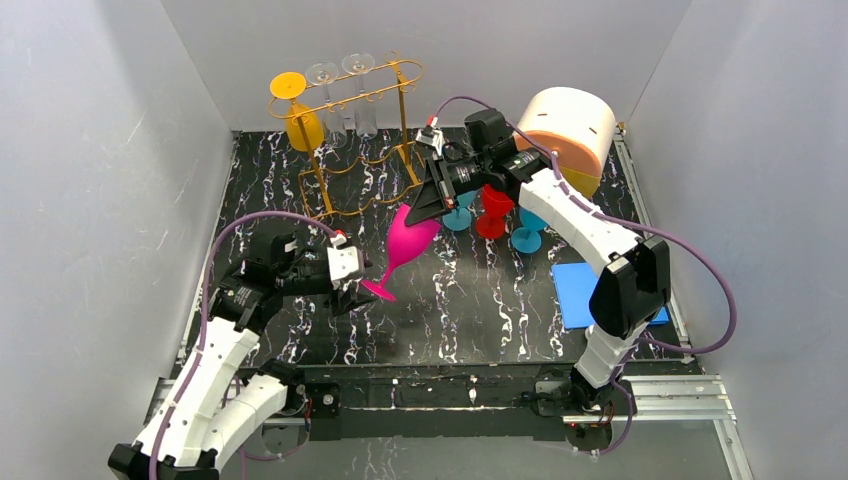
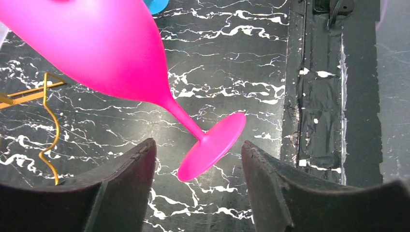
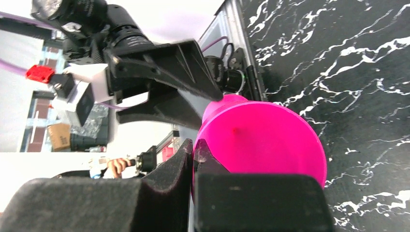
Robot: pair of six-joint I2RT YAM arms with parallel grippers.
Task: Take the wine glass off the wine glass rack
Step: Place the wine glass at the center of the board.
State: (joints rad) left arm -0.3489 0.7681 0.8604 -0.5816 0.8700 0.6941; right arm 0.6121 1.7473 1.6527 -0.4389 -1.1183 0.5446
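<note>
A pink wine glass (image 1: 410,235) hangs tilted in the air in front of the gold wire wine glass rack (image 1: 345,140), bowl up and right, foot down and left. My right gripper (image 1: 428,203) is shut on the bowl's rim, one finger inside and one outside (image 3: 193,150). My left gripper (image 2: 198,145) is open, and the glass's pink foot (image 2: 212,152) lies between its fingers without touching either. In the left wrist view the bowl (image 2: 96,48) fills the upper left. An orange glass (image 1: 300,120) and clear glasses (image 1: 340,95) hang on the rack.
Red (image 1: 492,210) and teal (image 1: 527,235) glasses stand on the black marbled table behind the right arm. A round peach and white container (image 1: 565,130) sits at the back right, and a blue pad (image 1: 580,290) lies by the right edge. A wavy rack bar (image 2: 46,121) shows at the left wrist view's left.
</note>
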